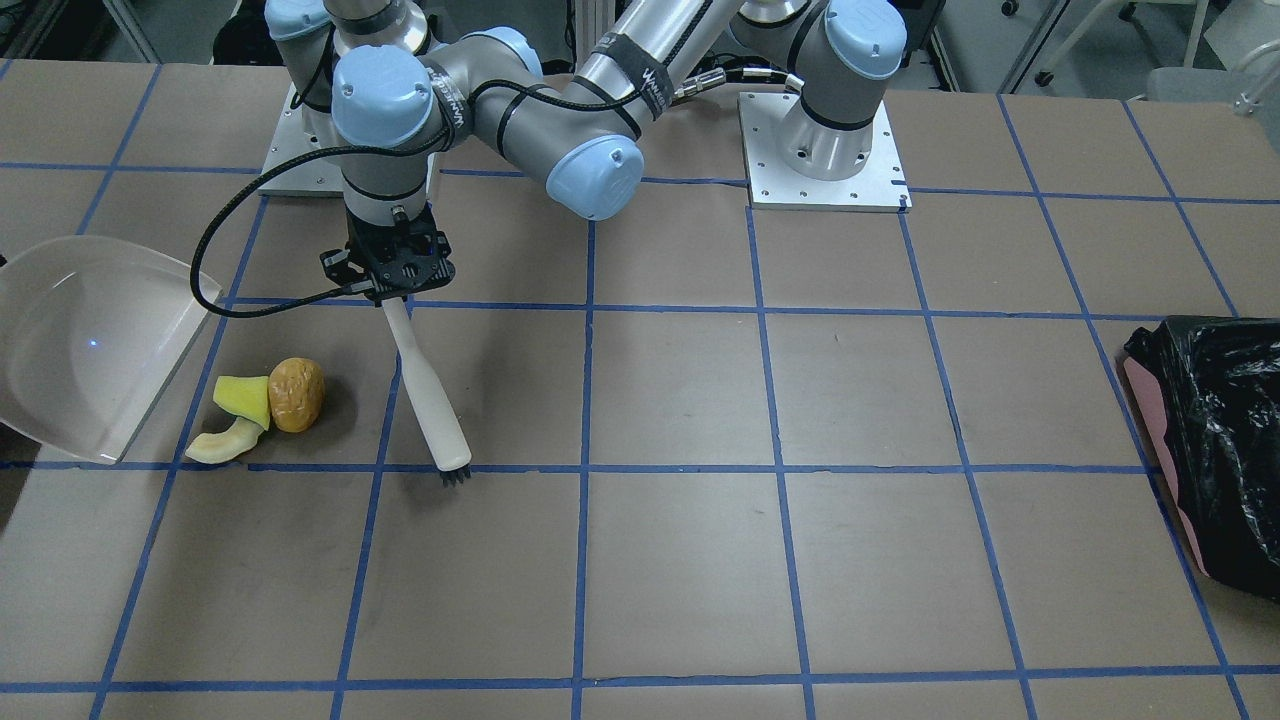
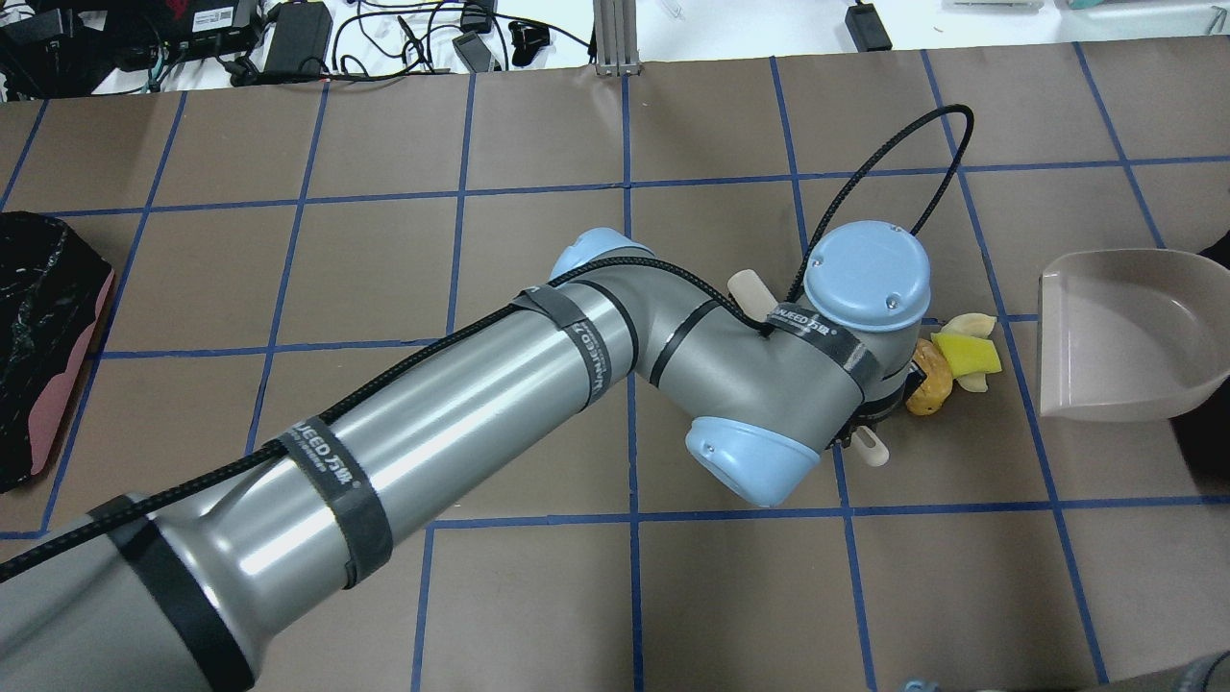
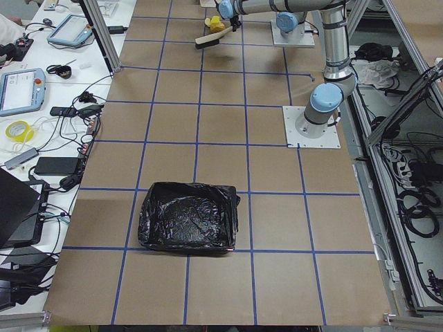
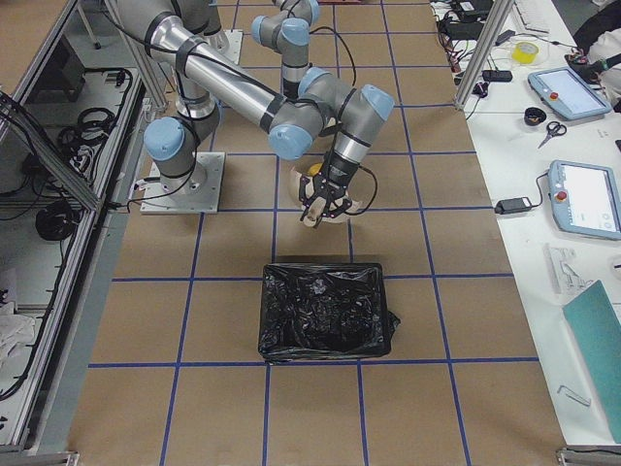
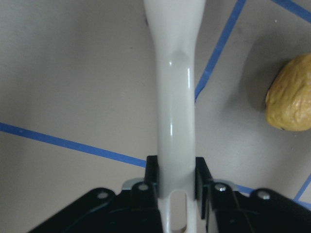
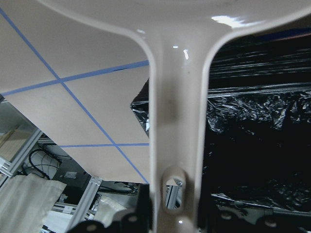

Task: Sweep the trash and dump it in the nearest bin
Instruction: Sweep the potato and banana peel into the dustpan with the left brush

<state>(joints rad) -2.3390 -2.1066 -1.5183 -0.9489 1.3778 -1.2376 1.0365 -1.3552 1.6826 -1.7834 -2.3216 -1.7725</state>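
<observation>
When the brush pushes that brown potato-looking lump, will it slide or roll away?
Probably roll: the lump is rounded, egg-shaped. Its glossy skin hints at hard plastic, so likely light. The yellow wedge that seems to touch it may slow it.

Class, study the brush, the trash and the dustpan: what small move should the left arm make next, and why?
Probably sweep the brush sideways toward the dustpan. The left gripper clamps its handle, and the trash lies between bristles and the pan's open edge.
</observation>
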